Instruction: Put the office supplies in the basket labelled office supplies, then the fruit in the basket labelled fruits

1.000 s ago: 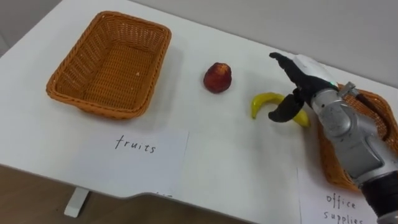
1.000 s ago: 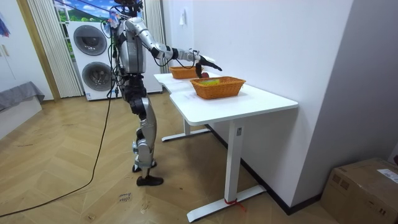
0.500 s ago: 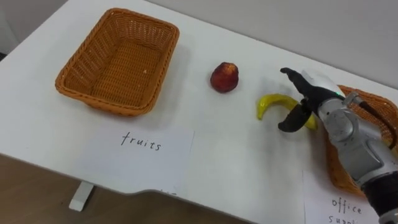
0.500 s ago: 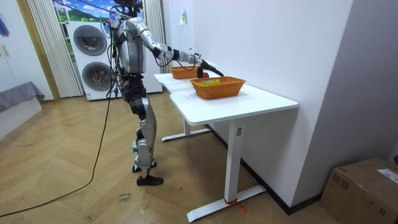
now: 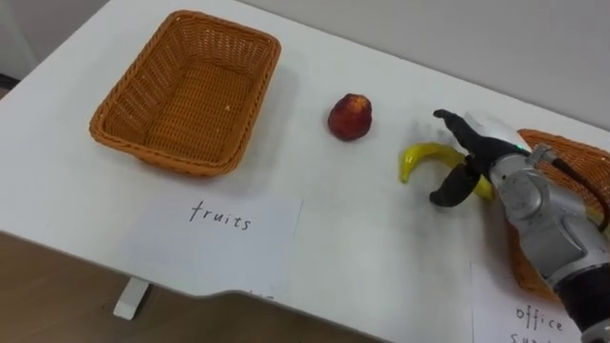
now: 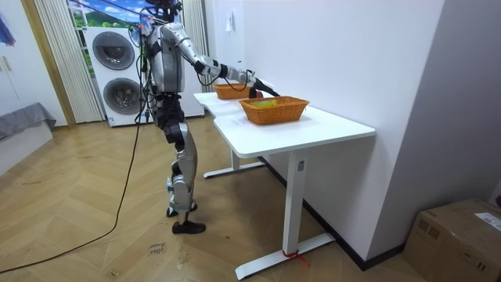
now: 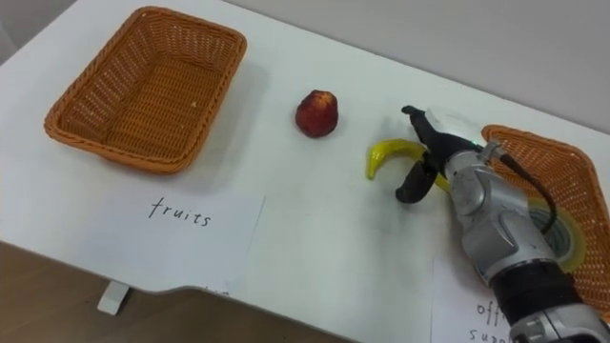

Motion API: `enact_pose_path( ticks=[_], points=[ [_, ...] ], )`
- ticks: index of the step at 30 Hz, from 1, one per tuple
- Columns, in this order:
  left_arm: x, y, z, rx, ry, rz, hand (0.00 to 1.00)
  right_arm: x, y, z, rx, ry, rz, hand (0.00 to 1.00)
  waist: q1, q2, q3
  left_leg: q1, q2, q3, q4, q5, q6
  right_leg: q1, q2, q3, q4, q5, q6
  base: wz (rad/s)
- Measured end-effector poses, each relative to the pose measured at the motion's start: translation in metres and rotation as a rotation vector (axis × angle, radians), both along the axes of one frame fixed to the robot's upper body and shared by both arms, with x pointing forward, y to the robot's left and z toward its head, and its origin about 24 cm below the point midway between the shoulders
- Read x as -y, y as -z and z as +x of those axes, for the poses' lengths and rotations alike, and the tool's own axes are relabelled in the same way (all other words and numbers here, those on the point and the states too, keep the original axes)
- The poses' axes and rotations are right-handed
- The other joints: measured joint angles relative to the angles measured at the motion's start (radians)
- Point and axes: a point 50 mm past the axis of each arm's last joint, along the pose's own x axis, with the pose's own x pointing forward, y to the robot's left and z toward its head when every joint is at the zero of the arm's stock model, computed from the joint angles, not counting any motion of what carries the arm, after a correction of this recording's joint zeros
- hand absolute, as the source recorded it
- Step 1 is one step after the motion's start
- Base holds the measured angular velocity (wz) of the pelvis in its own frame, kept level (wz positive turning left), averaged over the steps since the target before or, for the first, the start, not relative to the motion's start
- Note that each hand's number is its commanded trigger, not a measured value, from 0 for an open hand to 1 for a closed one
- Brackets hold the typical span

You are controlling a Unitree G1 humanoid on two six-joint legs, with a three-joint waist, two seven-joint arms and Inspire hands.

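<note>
A yellow banana [image 5: 419, 154] lies on the white table [image 5: 362, 238], right of a red apple [image 5: 350, 116]. My right hand [image 5: 488, 160] hovers over the banana's right half. It is open, with the fingers [image 5: 456, 124] stretched past the fruit's far side and the thumb [image 5: 452, 191] on its near side. The empty wicker fruit basket [image 5: 186, 90] stands at the far left behind a paper label reading "fruits" [image 5: 219, 233]. The office supplies basket [image 7: 562, 181] stands at the right edge, behind my forearm, with a roll of tape [image 7: 564, 238] in it.
A second paper label [image 5: 534, 319] lies in front of the right basket. The table's front edge [image 5: 57, 250] runs close below the labels. In the room view I stand at the table's long side, with washing machines [image 6: 117, 74] behind me.
My right hand has sunk lower over the banana, fingers and thumb now on either side of it. The whole picture has shifted slightly to the right.
</note>
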Motion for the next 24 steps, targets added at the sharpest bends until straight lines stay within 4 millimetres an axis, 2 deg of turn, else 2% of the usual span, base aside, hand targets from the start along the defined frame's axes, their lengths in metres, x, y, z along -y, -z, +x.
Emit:
enact_pose_path(
  ticks=[6, 12, 14, 16, 20, 24],
  points=[
    [0.000, 0.000, -0.001, 0.001, -0.003, 0.011, 0.00, 0.001, -0.001, 0.001, -0.001, 0.005, -0.005, 0.00, 0.002, 0.000, -0.0019, -0.005, -0.003, -0.011, -0.003, 0.006, -0.001, 0.000, -0.004, -0.030, 0.001, 0.000, 0.000, 0.05],
    [0.000, 0.000, 0.000, 0.004, -0.003, 0.010, 0.00, 0.006, 0.003, 0.005, -0.044, 0.014, -0.032, 0.00, 0.027, -0.002, -0.0036, -0.005, -0.008, -0.026, -0.010, 0.014, 0.000, 0.002, -0.009, -0.043, 0.001, 0.000, 0.000, 0.07],
    [0.000, 0.000, 0.000, 0.001, -0.003, 0.009, 0.00, 0.007, 0.008, 0.004, -0.076, 0.015, -0.043, 0.00, 0.041, -0.011, -0.0087, -0.005, -0.009, -0.028, -0.010, 0.015, 0.001, 0.004, -0.011, -0.048, 0.001, 0.000, 0.000, 0.05],
    [0.000, 0.000, 0.000, 0.000, -0.002, 0.007, 0.00, 0.008, 0.012, 0.003, -0.105, 0.019, -0.057, 0.00, 0.048, -0.017, -0.0102, -0.004, -0.011, -0.035, -0.008, 0.016, 0.002, 0.009, -0.013, -0.056, 0.001, 0.000, 0.000, 0.12],
    [0.002, 0.000, 0.002, -0.002, 0.008, -0.006, 0.00, 0.013, 0.018, 0.001, -0.140, 0.041, -0.063, 0.00, 0.054, -0.024, -0.0046, -0.006, -0.017, -0.054, -0.007, 0.018, 0.005, 0.016, -0.020, -0.078, 0.001, 0.001, 0.001, 0.17],
    [0.004, 0.001, 0.002, -0.009, 0.022, -0.015, 0.00, 0.016, 0.018, 0.003, -0.159, 0.045, -0.063, 0.00, 0.063, -0.016, 0.0013, -0.007, -0.021, -0.055, -0.007, 0.021, 0.007, 0.016, -0.021, -0.081, 0.001, 0.001, 0.002, 0.00]
  ],
)
